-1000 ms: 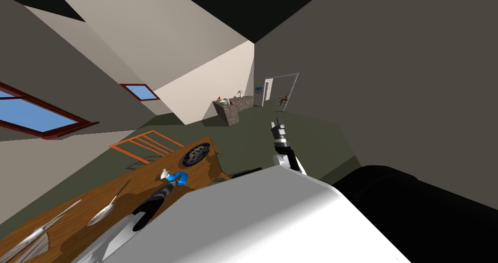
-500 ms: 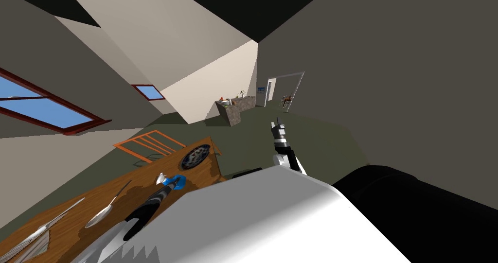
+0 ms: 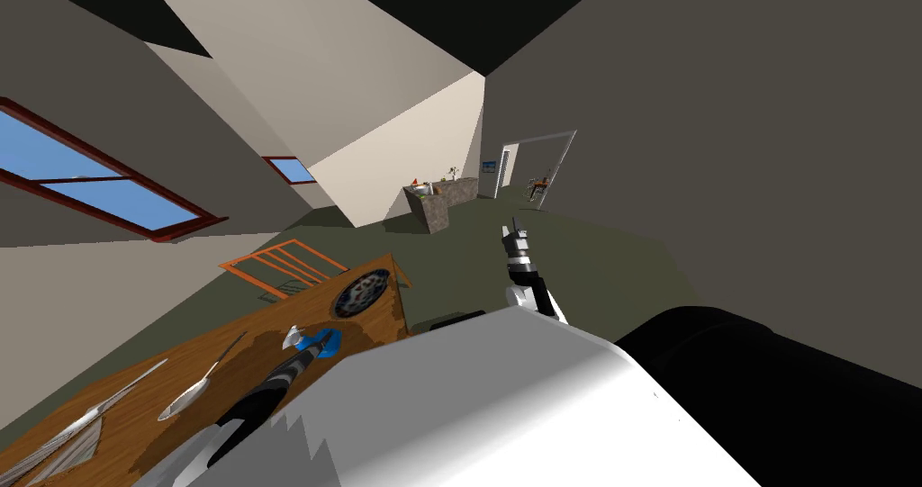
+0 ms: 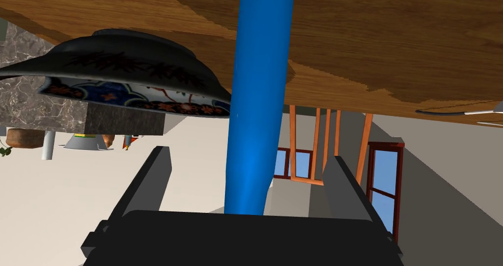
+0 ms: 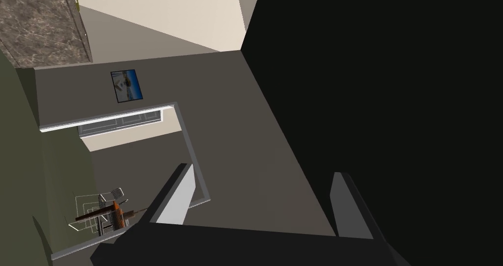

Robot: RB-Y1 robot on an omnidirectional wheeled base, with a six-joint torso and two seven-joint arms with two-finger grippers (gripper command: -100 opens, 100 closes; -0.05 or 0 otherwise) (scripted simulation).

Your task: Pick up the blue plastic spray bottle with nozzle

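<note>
One patterned bowl [image 4: 132, 76] sits near the blue bottle [image 4: 258, 105].

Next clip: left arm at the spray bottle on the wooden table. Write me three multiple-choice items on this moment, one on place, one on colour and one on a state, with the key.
1. The blue spray bottle is at: A the right gripper; B the left gripper, between its fingers; C neither gripper.
2. Its nozzle is: A red; B black; C white.
3. The left gripper's fingers are: A open, clear of the bottle's sides; B shut on the bottle; C shut on nothing.

Key:
1 B: the left wrist view shows the bottle running up between that arm's two fingers.
2 C: the head view shows a white tip on the blue body.
3 A: a gap shows on each side of the bottle.
</note>
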